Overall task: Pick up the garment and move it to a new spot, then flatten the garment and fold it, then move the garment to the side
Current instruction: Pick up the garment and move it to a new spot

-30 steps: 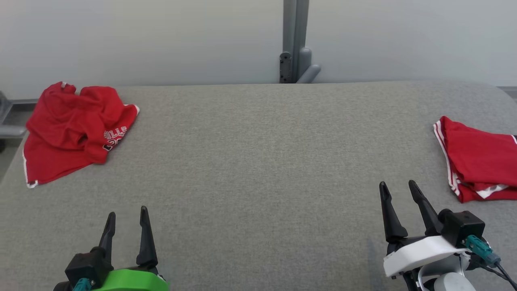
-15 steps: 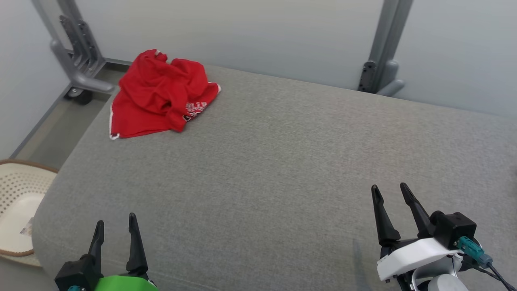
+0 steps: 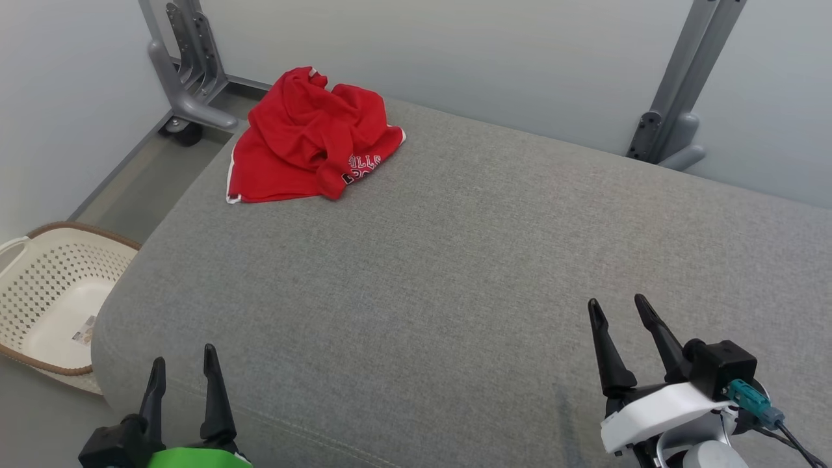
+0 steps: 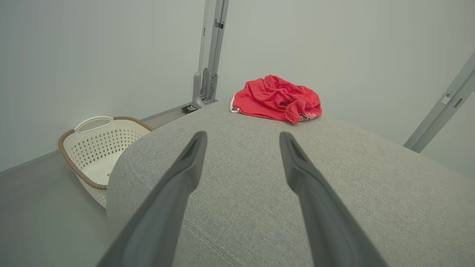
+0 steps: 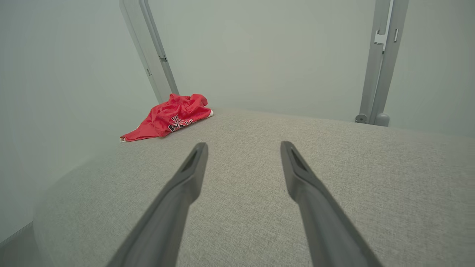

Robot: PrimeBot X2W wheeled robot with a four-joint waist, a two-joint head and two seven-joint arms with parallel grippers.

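A crumpled red garment (image 3: 305,140) with white trim and lettering lies at the far left corner of the grey padded table (image 3: 455,260). The left wrist view has the garment (image 4: 276,98) ahead past the fingertips, and the right wrist view has the garment (image 5: 169,116) far off to the left. My left gripper (image 3: 183,367) hovers open over the near left edge with nothing between its fingers. Over the near right part my right gripper (image 3: 616,309) is open and empty too. Both are far from the garment.
A cream perforated laundry basket (image 3: 49,299) stands on the floor left of the table, also in the left wrist view as the basket (image 4: 98,144). Grey metal frame posts (image 3: 188,78) rise behind the table's far left corner and the middle of its far edge, against a pale wall.
The head camera has turned left: the garment now sits nearer the picture's middle, the basket has come into view, and a second red garment at the right has left the picture. Both grippers stay open.
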